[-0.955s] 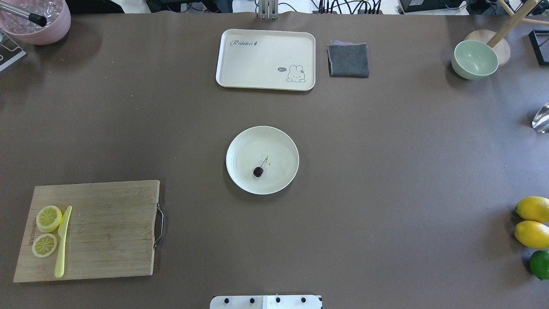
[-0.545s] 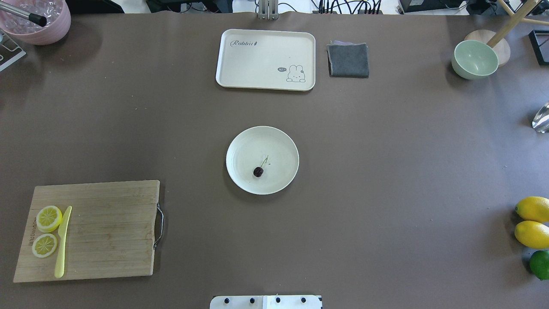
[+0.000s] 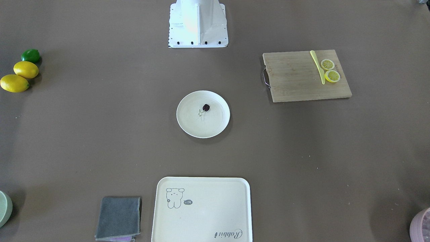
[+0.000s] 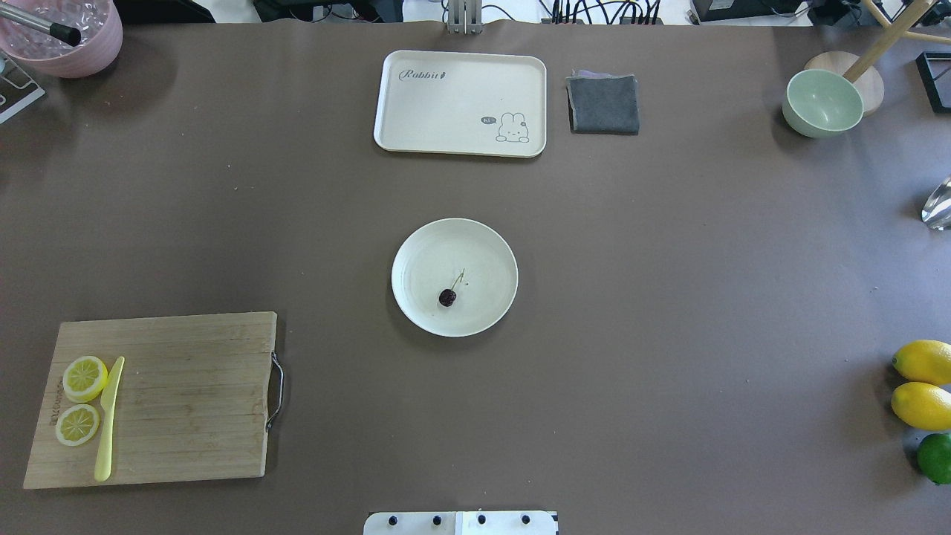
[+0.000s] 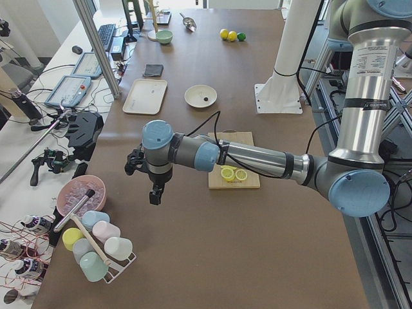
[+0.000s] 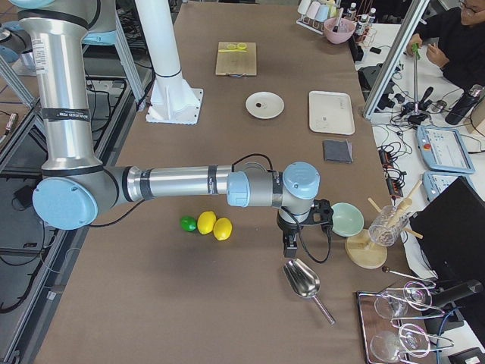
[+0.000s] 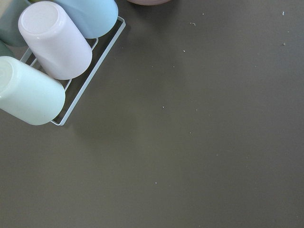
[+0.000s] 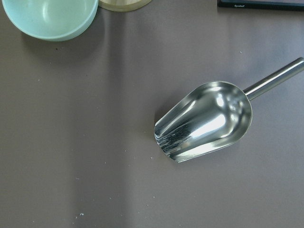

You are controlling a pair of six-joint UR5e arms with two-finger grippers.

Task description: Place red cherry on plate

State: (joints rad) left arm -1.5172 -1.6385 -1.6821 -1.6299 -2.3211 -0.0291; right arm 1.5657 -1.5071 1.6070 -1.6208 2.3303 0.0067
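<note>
From the front, the red cherry (image 3: 206, 107) lies on the plate (image 3: 188, 129), a little toward the robot's side of the middle. Its thin stem (image 3: 202, 113) points away from the robot. No arm shows here. The tray (image 3: 201, 232) says "Rabbit", with a bunny and a tiny speech bubble too small to read.

From overhead, the cherry sits low on the plate and its stem runs up toward the tray and a bit to the robot's right. The bubble looks like "hi~". The cutting board (image 4: 186, 401) has dark letters on its edge, too small to read.

From the left end, the left gripper (image 5: 155, 193) hangs over bare table beside the cup rack (image 5: 103, 254), well apart from the plate. I cannot tell if it is open or closed.

From the right end, the right gripper (image 6: 290, 244) hangs high above the table near the scoop (image 6: 303, 282), also well apart from the plate. I cannot tell its state either. Neither arm looks clearly nearer.

The left wrist view shows only cups, their rack, a pink bowl's edge and table.

The right wrist view shows the scoop and a green bowl (image 8: 47, 16).

I think the job is done.
</note>
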